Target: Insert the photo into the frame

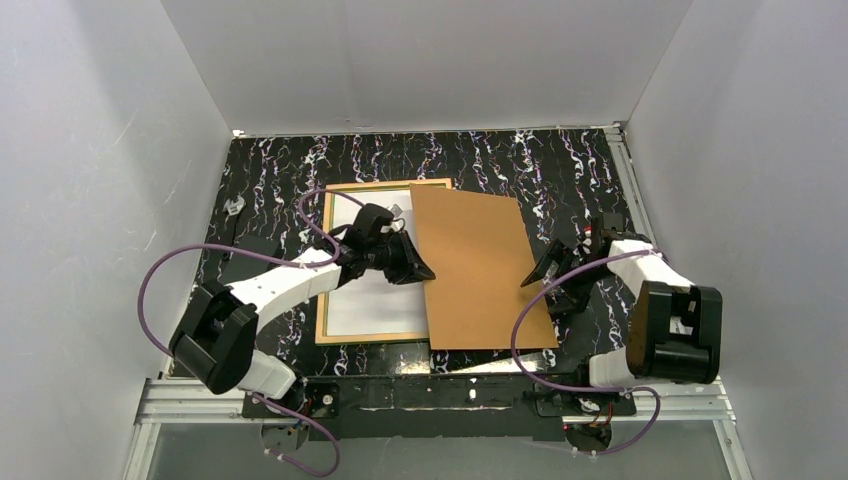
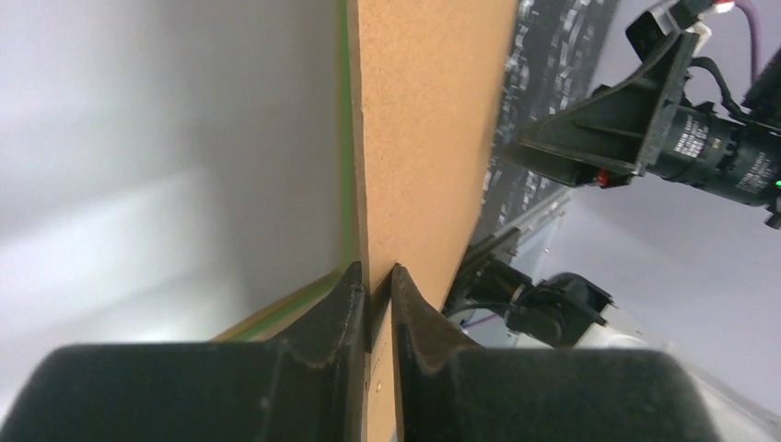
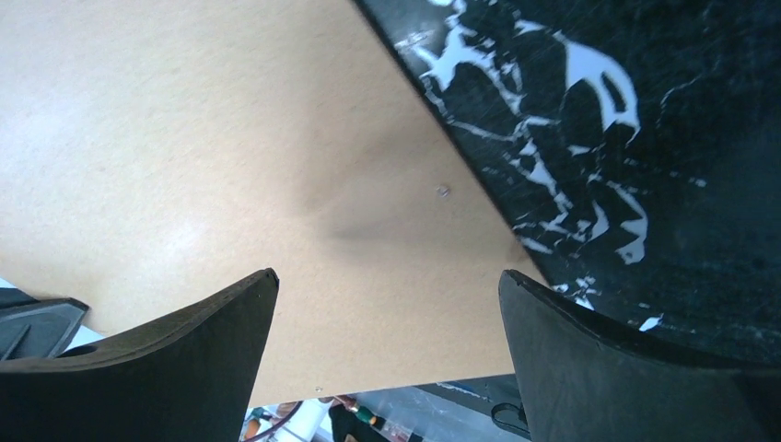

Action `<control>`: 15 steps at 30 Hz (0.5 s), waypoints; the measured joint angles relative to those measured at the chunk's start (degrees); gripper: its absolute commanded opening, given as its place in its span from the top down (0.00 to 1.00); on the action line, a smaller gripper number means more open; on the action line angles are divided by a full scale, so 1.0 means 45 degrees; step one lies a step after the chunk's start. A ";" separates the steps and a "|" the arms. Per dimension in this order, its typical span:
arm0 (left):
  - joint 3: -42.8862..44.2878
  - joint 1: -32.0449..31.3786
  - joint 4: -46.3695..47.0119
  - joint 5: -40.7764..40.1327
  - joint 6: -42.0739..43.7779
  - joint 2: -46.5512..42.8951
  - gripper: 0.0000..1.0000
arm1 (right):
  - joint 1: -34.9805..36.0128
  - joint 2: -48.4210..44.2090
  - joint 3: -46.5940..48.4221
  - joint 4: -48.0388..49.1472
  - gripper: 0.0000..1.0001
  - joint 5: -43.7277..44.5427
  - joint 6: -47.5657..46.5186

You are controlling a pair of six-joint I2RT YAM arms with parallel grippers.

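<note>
left fingers [image 2: 333, 318] clamped on backing board [image 2: 424, 138] edge, frame [image 1: 375, 338] beneath; right fingers [image 3: 207, 327] apart over opposite edge.

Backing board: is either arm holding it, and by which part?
The left gripper holds the brown backing board by its left edge, jaws pinched across its thickness. The right gripper hovers open over the right edge, holding nothing.

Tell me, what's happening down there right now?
Left gripper shut on backing board edge. Right gripper open over the board. Photo white side up inside frame. Board overlaps frame's right side.
</note>
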 measured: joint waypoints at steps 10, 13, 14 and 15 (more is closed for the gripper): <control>0.2924 -0.0058 -0.2249 0.0491 0.0301 -0.0597 1.00 | 0.0063 -0.3507 0.2312 -0.1773 0.02 -0.0126 0.0044; 0.3881 -0.0107 -0.3240 0.0544 0.0461 -0.0597 1.00 | 0.0063 -0.4153 0.3531 -0.2453 0.02 -0.0136 0.0053; 0.4294 -0.0126 -0.3667 0.0568 0.0544 -0.0597 1.00 | 0.0063 -0.4323 0.3959 -0.2701 0.02 -0.0151 0.0053; 0.4634 -0.0141 -0.3973 0.0588 0.0627 -0.0597 1.00 | 0.0058 -0.4469 0.4303 -0.2895 0.02 -0.0180 0.0053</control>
